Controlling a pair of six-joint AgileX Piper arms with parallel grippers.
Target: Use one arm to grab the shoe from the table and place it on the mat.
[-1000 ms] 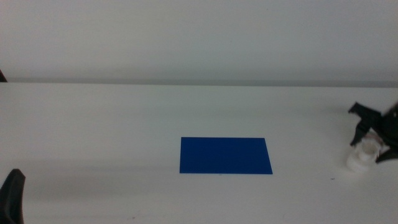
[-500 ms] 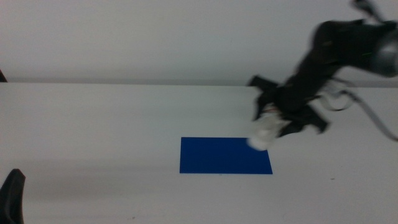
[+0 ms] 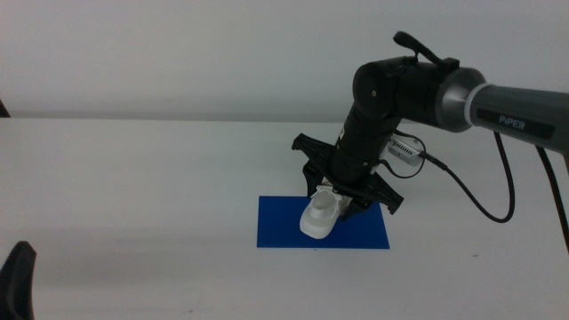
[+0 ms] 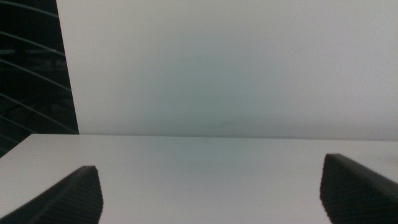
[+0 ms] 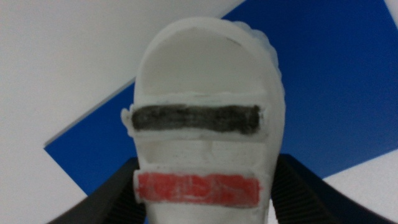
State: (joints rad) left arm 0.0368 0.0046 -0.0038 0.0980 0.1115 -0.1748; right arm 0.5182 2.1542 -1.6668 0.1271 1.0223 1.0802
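My right gripper (image 3: 343, 195) is shut on the white shoe (image 3: 319, 218) and holds it over the middle of the blue mat (image 3: 279, 228), toe tilted down towards the mat. I cannot tell whether the sole touches the mat. In the right wrist view the shoe (image 5: 205, 93) fills the frame, with a dark strap and a red strap, between my two jaws, and the mat (image 5: 339, 81) lies under it. My left gripper (image 3: 18, 283) waits at the bottom left corner, open and empty (image 4: 211, 193).
The white table (image 3: 133, 178) stretches around the mat on all sides. The right arm (image 3: 418, 89) reaches in from the right, with a cable (image 3: 480, 200) hanging below it. A pale wall stands behind the table.
The right arm has carried the shoe from the table's right edge leftward, lifted it, and brought it down over the mat. The left gripper has not moved.
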